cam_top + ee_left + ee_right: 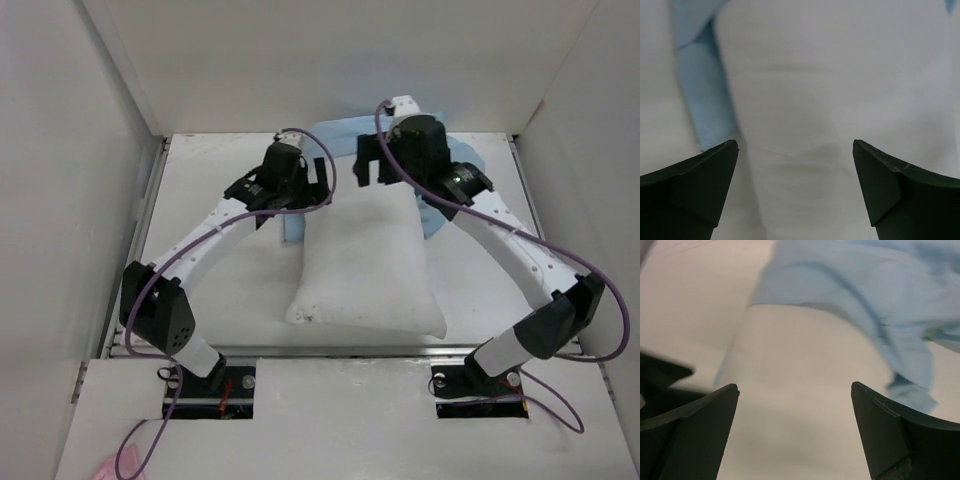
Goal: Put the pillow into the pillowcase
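The plump white fabric pillow (365, 275) lies in the middle of the white counter (250, 285). Its far end sits below the left jaws and right jaws, both spread wide and gripping nothing. The soft light blue fabric pillowcase (345, 135) bunches at that far end, with one strip hanging beside the pillow's left edge. Bare counter flanks both long sides.

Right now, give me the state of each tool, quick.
Left tool: open, holding nothing, above the pillow.
Right tool: open, holding nothing, the pillowcase just ahead.
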Motion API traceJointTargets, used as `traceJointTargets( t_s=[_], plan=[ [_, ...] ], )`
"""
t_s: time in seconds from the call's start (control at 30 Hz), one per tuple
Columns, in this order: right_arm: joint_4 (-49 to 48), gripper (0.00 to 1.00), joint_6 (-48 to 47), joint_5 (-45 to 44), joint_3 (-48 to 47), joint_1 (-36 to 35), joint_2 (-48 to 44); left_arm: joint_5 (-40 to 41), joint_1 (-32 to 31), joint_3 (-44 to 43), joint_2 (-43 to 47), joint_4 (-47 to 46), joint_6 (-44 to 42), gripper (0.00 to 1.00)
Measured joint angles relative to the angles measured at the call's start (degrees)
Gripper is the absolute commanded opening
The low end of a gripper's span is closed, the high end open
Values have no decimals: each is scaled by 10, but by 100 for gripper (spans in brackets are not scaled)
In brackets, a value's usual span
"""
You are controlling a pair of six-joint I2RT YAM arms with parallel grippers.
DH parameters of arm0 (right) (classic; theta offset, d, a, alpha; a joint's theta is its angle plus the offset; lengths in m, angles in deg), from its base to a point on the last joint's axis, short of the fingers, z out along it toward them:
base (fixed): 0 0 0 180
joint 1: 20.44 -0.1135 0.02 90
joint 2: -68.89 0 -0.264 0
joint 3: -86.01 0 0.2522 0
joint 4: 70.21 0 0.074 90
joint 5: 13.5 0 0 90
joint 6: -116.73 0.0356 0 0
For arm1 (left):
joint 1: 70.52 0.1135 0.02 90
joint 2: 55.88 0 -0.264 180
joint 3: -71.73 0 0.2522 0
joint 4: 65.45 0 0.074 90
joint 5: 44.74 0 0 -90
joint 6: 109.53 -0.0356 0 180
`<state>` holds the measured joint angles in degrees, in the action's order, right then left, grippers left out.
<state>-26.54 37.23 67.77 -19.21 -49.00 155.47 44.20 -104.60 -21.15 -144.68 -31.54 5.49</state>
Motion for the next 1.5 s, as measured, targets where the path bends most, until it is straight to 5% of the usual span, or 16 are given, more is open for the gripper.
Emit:
traceJointTargets(
  t_s=[0.17,0.33,0.4,0.43,0.47,0.6,0.77,0.93,1.03,1.1,1.13,1.33,1.5],
  plan=[
    [34,100,3,-3,-98,-111,106,44,108,35,4,-3,36,100],
    [102,98,39,-75,-219,-122,310,41,174,69,-15,-19,36,100],
    [130,72,50,-103,-254,-117,381,33,174,73,-31,-33,28,100],
    [141,45,55,-115,-275,-115,415,27,172,75,-40,-42,22,100],
    [147,0,59,-125,-291,-115,437,23,171,75,-50,-49,16,100],
    [131,0,82,-153,-280,-116,428,-8,167,71,-105,-74,-16,100],
    [42,0,50,-100,-103,-95,266,-48,163,39,-205,-86,-53,100],
    [27,0,12,-36,-52,-41,167,-89,153,-3,-255,-114,-74,99],
    [25,0,-1,-26,-51,-31,161,-122,142,-28,-269,-141,-81,70],
    [22,0,-6,-19,-47,-33,163,-147,137,-41,-281,-154,-82,9],
    [18,0,-7,-17,-44,-35,163,-156,135,-44,-285,-157,-87,0],
    [-90,0,-7,-29,22,-41,157,-194,119,-19,-266,-181,-93,0],
    [-256,0,18,-90,118,-50,130,-174,92,110,-78,-182,-85,0]
  ],
)
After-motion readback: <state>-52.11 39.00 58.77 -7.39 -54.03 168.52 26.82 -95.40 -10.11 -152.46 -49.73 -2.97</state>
